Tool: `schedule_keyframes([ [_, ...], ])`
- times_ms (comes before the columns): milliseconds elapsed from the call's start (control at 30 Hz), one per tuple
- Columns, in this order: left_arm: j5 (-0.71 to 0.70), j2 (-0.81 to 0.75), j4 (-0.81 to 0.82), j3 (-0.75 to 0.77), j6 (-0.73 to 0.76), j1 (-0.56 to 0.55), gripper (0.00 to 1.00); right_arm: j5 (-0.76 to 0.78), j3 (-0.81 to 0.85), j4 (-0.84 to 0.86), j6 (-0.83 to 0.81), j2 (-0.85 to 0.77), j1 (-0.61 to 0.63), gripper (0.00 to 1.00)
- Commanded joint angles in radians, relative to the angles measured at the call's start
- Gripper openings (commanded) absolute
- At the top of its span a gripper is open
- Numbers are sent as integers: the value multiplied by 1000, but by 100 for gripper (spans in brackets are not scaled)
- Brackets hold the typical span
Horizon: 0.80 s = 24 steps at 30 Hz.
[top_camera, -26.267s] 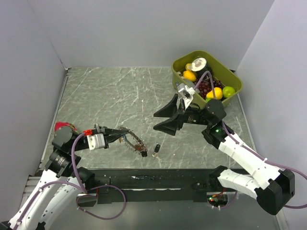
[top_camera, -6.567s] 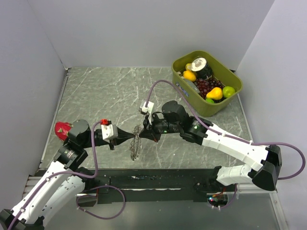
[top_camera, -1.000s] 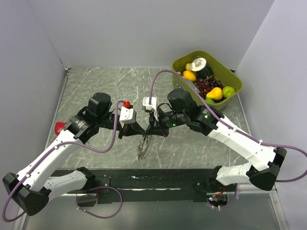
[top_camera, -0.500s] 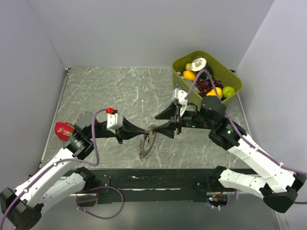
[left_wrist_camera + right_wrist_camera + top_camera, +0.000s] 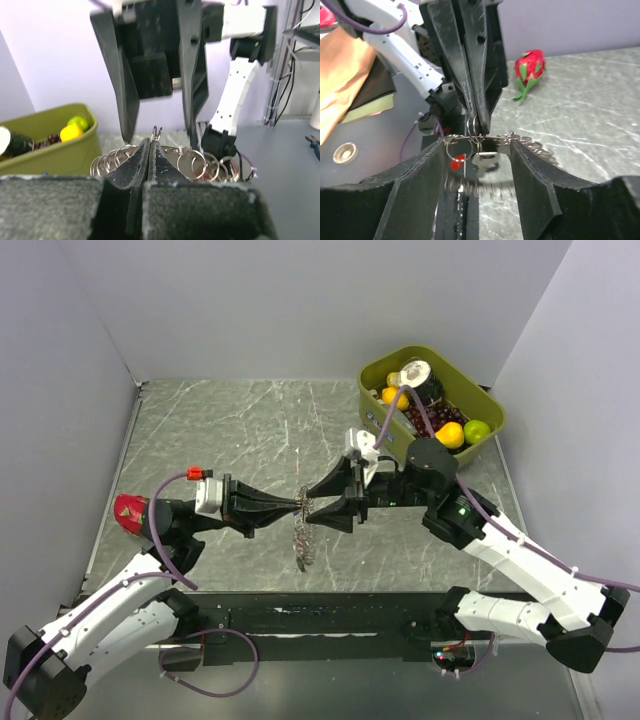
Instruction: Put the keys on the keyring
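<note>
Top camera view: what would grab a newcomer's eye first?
At the centre, the black left gripper pinches the dangling coiled grey metal keyring, meeting the open right gripper tip to tip. Next comes the olive-green fruit bin at the far right.

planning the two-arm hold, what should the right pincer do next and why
Probably close the right pincer: it is open and straddles the keyring beside where the shut left pincer pinches it, so closing should take a second hold.
</note>
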Motion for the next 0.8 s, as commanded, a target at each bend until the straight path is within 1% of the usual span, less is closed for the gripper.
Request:
schedule_keyframes([
  [0, -15, 11, 207, 10, -81, -3, 1, -2, 48, 34, -13, 37, 35, 55],
  [67, -14, 14, 202, 19, -81, -3, 1, 9, 50, 35, -12, 43, 38, 51],
  [100, -9, 14, 200, 21, -81, -3, 1, 13, 47, 49, -4, 42, 38, 47],
  [233, 2, 7, 176, 28, -69, -3, 1, 26, 18, 101, 20, 22, 38, 43],
  [367, 9, 5, 157, 31, -64, -3, 1, 20, 25, 111, 34, 29, 38, 34],
  [400, 11, 5, 160, 31, -66, -3, 1, 18, 28, 112, 39, 37, 37, 29],
  [467, 15, 8, 162, 31, -69, -3, 1, 17, 30, 118, 45, 43, 40, 22],
  [500, 17, 10, 153, 33, -69, -3, 1, 15, 33, 117, 48, 46, 40, 14],
  [600, 34, 13, 116, 47, -54, -2, 1, 17, 39, 111, 49, 52, 40, 0],
  [733, 40, -1, 26, 64, -9, -2, 1, 23, 51, 66, 28, 57, 40, 0],
  [767, 40, -9, -56, 83, 12, -3, 1, 33, 54, 54, 22, 55, 40, 0],
])
